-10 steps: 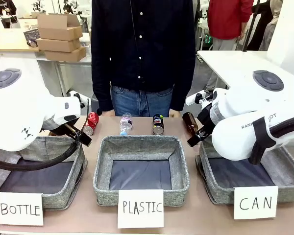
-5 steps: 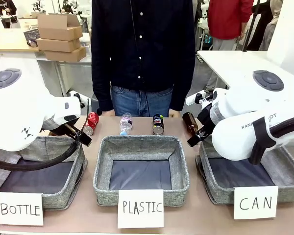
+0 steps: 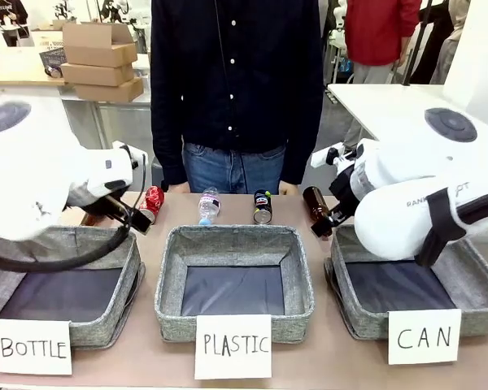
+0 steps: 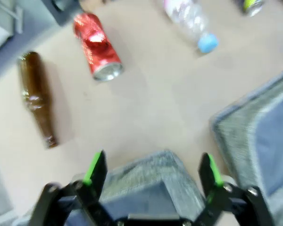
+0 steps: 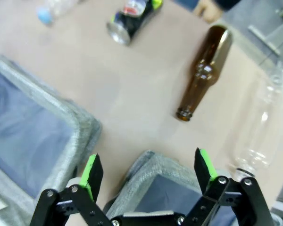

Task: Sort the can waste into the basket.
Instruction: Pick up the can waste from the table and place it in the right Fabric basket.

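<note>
Hovering with its fingers spread wide and empty, the left gripper point(image 4: 153, 165) hangs over a grey bin's corner. The dented red can point(image 4: 96, 47) lies on its side ahead of it, with a brown bottle point(image 4: 35, 99) close beside. The right gripper point(image 5: 147, 162), likewise wide apart and holding nothing, hangs over a corner of the CAN basket point(image 3: 362, 318). The black can point(image 5: 132, 16) lies well ahead of it. Both cans look light, thin-walled, smooth and likely to roll, so gripping across mid-barrel seems safest. Bare tabletop point(image 4: 155, 103) surrounds each can, and the basket rims sit close beneath the fingers.
</note>
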Motion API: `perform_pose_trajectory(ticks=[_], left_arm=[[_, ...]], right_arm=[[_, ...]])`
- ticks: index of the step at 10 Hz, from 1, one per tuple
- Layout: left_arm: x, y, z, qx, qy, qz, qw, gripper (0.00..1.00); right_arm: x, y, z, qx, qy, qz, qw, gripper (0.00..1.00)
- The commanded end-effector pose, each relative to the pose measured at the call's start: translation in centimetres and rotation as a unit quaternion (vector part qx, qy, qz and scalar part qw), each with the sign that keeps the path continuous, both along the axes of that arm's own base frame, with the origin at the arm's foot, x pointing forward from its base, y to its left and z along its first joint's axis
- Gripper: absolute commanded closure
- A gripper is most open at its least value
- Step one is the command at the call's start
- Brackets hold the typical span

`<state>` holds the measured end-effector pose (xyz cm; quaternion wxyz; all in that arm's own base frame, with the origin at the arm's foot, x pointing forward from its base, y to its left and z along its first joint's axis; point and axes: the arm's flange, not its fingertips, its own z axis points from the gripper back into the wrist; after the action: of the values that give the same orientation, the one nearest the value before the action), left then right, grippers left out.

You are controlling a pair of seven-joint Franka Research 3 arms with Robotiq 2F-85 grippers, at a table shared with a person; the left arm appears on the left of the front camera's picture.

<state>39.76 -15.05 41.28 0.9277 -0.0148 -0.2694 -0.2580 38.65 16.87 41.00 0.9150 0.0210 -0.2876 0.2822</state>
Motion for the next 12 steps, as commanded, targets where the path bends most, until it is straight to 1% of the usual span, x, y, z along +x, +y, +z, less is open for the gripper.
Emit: perform_pose_trajectory(ticks=[1,2,3,4,5,6,7,8,9,10,11,12], left_arm=[[-6.3,1.1,8.6,-0.026,0.010,0.013,1.000,0.00],[-9.2,2.6,9.3,-0.056,0.017,-0.037,0.998,0.00],[-10.5,3.3,8.3,-0.061,0.015,-0.075,0.995,0.00],[-4.7,0.3,8.2,-0.028,0.004,-0.003,1.000,0.00],[-4.7,0.3,8.2,-0.028,0.004,-0.003,1.000,0.00],[-7.8,0.8,11.6,-0.050,0.006,-0.035,0.998,0.00],[-7.7,1.4,11.4,-0.103,0.051,-0.079,0.990,0.00],[-7.5,3.4,11.7,-0.202,0.113,-0.130,0.964,0.00],[-7.0,6.4,11.7,-0.346,0.180,-0.190,0.901,0.00],[-6.3,8.8,10.8,-0.435,0.204,-0.141,0.866,0.00],[-6.2,10.2,9.6,-0.462,0.216,-0.104,0.854,0.00],[-6.2,11.4,8.4,-0.515,0.225,-0.073,0.824,0.00]], right_arm=[[-5.9,0.2,6.3,0.013,-0.001,-0.039,0.999,0.00],[-8.7,0.1,6.5,0.011,0.002,-0.002,1.000,0.00],[-10.2,0.0,5.9,0.020,0.000,0.013,1.000,0.00],[-4.0,0.7,6.6,0.011,-0.009,-0.018,1.000,0.00],[-6.0,1.3,8.5,0.009,-0.010,-0.006,1.000,0.00],[-5.8,0.9,8.5,0.037,0.007,-0.047,0.998,0.00],[-6.2,-0.1,9.5,0.132,0.012,-0.085,0.988,0.00],[-7.5,-2.4,11.2,0.285,0.060,-0.065,0.954,0.00],[-9.1,-5.6,12.3,0.404,0.106,-0.008,0.909,0.00],[-10.4,-8.9,12.7,0.487,0.108,-0.002,0.867,0.00],[-11.5,-11.3,12.5,0.540,0.098,0.012,0.836,0.00],[-12.4,-13.0,12.1,0.570,0.083,0.009,0.818,0.00]])
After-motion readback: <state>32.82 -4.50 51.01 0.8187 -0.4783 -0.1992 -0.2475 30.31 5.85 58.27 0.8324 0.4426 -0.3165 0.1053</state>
